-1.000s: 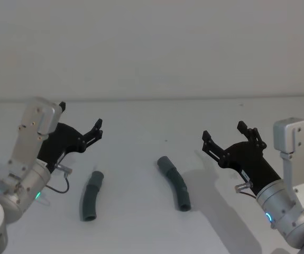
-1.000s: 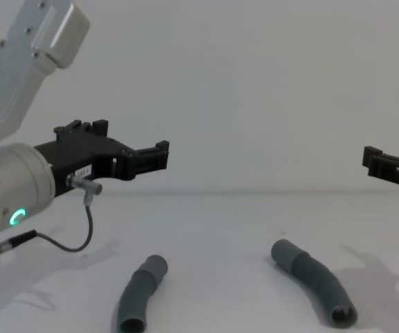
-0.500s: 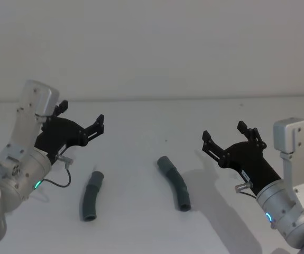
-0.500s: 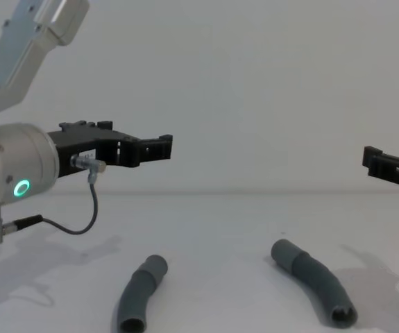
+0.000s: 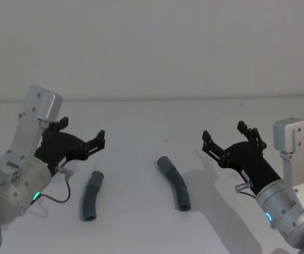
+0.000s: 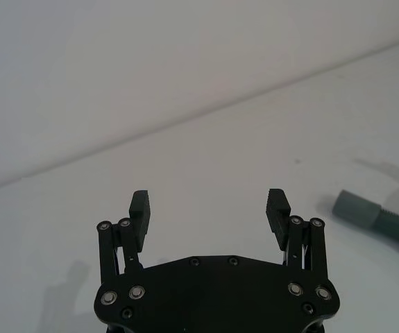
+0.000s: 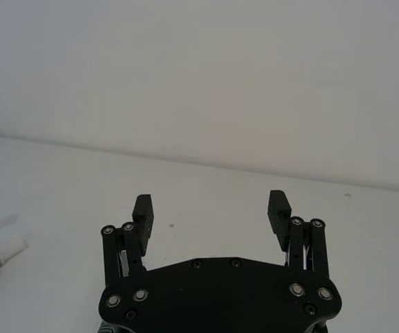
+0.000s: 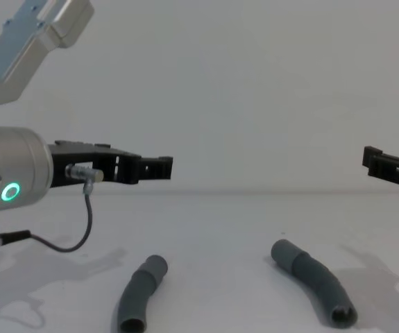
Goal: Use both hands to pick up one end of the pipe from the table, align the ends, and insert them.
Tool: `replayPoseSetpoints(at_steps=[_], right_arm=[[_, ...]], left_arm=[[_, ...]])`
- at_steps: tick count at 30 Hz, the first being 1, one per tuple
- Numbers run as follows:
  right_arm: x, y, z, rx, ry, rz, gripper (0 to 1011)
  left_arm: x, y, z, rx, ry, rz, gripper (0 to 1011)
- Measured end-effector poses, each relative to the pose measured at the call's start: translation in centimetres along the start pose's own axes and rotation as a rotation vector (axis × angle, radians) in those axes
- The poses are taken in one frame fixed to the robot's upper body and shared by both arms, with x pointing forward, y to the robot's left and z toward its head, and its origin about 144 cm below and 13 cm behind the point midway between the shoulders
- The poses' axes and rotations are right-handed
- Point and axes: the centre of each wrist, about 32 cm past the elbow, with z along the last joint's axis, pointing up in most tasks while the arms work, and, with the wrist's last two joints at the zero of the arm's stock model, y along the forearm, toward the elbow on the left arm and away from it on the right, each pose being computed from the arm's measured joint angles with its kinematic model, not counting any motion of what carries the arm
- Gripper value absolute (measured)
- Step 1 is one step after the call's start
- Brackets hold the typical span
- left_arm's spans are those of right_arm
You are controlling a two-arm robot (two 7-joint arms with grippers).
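Two dark grey pieces of the pipe lie apart on the white table (image 5: pixel 141 222). The shorter piece (image 5: pixel 91 194) (image 8: pixel 140 291) is on the left, and its white tip (image 7: pixel 9 248) shows in the right wrist view. The longer curved piece (image 5: pixel 174 182) (image 8: pixel 313 281) is in the middle, and its ribbed part (image 6: pixel 376 216) shows in the left wrist view. My left gripper (image 5: pixel 83 131) (image 8: pixel 163 166) (image 6: pixel 209 205) hovers open above and behind the shorter piece, holding nothing. To the right of the longer piece, my right gripper (image 5: pixel 224 132) (image 8: pixel 374 159) (image 7: pixel 211 208) is raised and open with nothing in it.
A plain pale wall (image 5: pixel 152 47) rises behind the table's far edge. A thin black cable (image 8: pixel 81 232) loops under the left wrist. Shadows of both arms fall on the tabletop.
The left arm has swung and lowered, bringing its open gripper level and nearer the shorter piece. The right arm and both pipe pieces have not moved.
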Motion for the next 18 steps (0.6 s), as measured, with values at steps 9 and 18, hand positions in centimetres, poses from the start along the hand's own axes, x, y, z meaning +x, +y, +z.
replayPoseSetpoints(at_steps=[9, 18], right_arm=[[0.0, 0.0, 0.0, 0.0, 0.0, 0.0, 1002], [0.0, 0.0, 0.0, 0.0, 0.0, 0.0, 1002]], left_arm=[[-1.0, 1.5, 0.4, 0.06, -0.01, -0.003, 1001], [-1.8, 2.1, 0.6, 0.085, 0.006, -0.014, 1002]])
